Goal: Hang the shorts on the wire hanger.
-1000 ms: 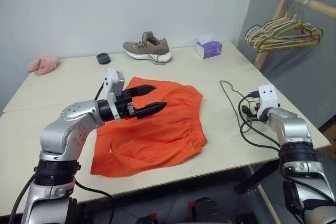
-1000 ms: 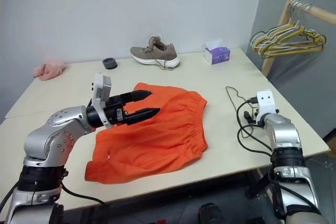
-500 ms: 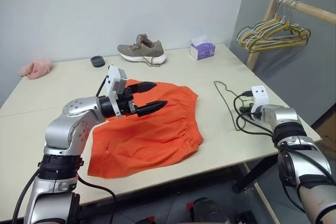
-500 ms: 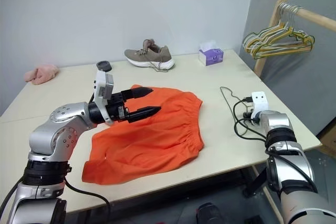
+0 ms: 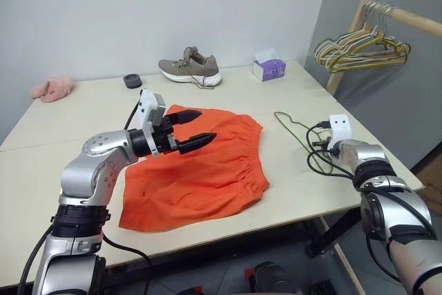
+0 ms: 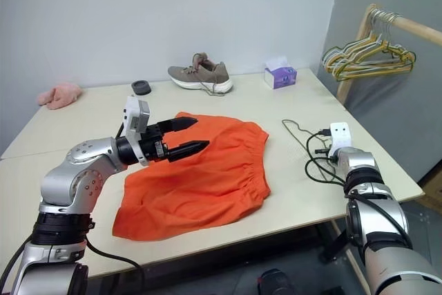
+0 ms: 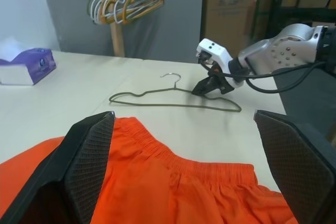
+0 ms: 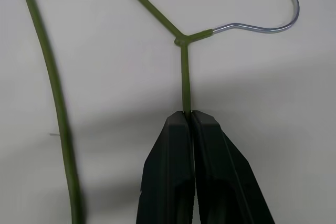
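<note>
While I watch from the remote station, the labels read as follows.

Right gripper: I see its fingers clenched on the wire hanger, pinching one sloping wire just below the neck twist; the hook curves away beyond the fingertips.

Left gripper: fingers spread wide and holding nothing, hovering well above the shorts.

Shorts: lying flat on the table, under and ahead of the left fingertips, with the gathered waistband on the side toward the hanger.

Hanger: flat on the table, well apart from the left fingers.

Handling, hanger: I judge it light, stiff, thin and slippery; it may swivel in the pinch.

Handling, shorts: I judge them soft and limp; they will sag. I would take hold at the elastic waistband, where the fabric bunches thickest.
</note>
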Robot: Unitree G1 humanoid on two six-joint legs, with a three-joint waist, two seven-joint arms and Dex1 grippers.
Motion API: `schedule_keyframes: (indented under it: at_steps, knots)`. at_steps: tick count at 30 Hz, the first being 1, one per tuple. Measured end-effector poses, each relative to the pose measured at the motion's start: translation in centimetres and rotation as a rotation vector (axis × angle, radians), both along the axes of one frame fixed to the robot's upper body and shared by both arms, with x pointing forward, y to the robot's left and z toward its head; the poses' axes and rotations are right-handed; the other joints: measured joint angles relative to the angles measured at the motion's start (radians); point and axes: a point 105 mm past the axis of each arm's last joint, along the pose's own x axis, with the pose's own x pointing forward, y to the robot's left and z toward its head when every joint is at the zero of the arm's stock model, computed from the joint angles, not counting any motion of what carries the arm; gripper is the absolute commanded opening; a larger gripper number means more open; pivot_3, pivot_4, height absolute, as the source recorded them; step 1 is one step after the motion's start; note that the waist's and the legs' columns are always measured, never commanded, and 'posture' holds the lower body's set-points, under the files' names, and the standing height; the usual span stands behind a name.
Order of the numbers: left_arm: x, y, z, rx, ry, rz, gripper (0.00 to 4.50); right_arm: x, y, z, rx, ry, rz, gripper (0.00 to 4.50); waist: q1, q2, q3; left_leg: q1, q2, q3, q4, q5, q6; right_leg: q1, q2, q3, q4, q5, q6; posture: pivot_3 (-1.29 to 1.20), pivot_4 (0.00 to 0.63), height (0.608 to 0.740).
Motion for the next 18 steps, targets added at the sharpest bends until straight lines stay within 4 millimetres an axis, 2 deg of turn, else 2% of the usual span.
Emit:
schedule_keyframes:
  at_steps: [2, 5, 7, 9, 12, 14, 18]
  knots:
    - [1.4, 1.6, -0.3, 0.009, 0.002, 0.108, 4.50, 0.6, 0.3, 2.4, -0.103, -0.128, 0.123, 0.06, 0.000, 0.006, 0.003, -0.005, 0.000, 0.001, 0.000, 0.000, 0.000, -0.006, 0.000, 0.001, 0.001, 0.000, 0.000, -0.27, 0.000, 0.740]
    - [2.8, 3.8, -0.5, 0.022, 0.003, 0.227, 4.50, 0.7, 1.8, 7.1, -0.244, -0.329, 0.309, 0.06, -0.006, 0.010, 0.004, -0.013, 0.000, 0.000, 0.001, 0.000, 0.000, -0.014, -0.001, 0.000, 0.004, 0.000, 0.001, -0.28, 0.000, 0.740]
    - [3.4, 4.7, 0.0, 0.008, -0.008, 0.265, 4.50, 0.0, 3.9, 9.7, -0.332, -0.446, 0.465, 0.06, -0.009, 0.010, 0.004, -0.016, 0.000, -0.001, 0.001, 0.000, 0.000, -0.017, -0.001, 0.000, 0.004, 0.000, 0.001, -0.29, 0.000, 0.740]
    - [3.8, 5.5, 0.7, -0.008, -0.017, 0.294, 4.50, -1.1, 6.0, 10.6, -0.383, -0.499, 0.606, 0.06, -0.012, 0.010, 0.004, -0.016, 0.000, -0.001, 0.001, 0.000, 0.000, -0.018, -0.001, -0.001, 0.004, 0.000, 0.001, -0.29, 0.000, 0.740]
    - [3.6, 6.8, 2.0, -0.032, -0.009, 0.293, 4.50, -3.5, 10.0, 10.5, -0.452, -0.554, 0.858, 0.06, -0.021, 0.010, 0.004, -0.016, 0.000, -0.003, 0.001, 0.000, 0.000, -0.018, -0.002, 0.000, 0.004, 0.000, 0.001, -0.29, 0.000, 0.740]
    - [3.1, 6.8, 2.1, -0.039, 0.030, 0.242, 4.50, -4.6, 11.6, 10.5, -0.504, -0.577, 0.982, 0.06, -0.023, 0.010, 0.004, -0.016, 0.000, -0.005, 0.001, 0.000, 0.000, -0.018, -0.002, 0.000, 0.004, 0.000, 0.001, -0.29, 0.000, 0.740]
    - [1.6, 5.9, 1.2, 0.001, 0.135, 0.083, 4.50, -6.4, 14.7, 11.7, -0.550, -0.682, 1.160, 0.06, -0.025, 0.010, 0.004, -0.015, -0.001, -0.008, 0.001, 0.000, 0.000, -0.018, -0.001, -0.002, 0.005, 0.000, 0.001, -0.29, 0.000, 0.740]
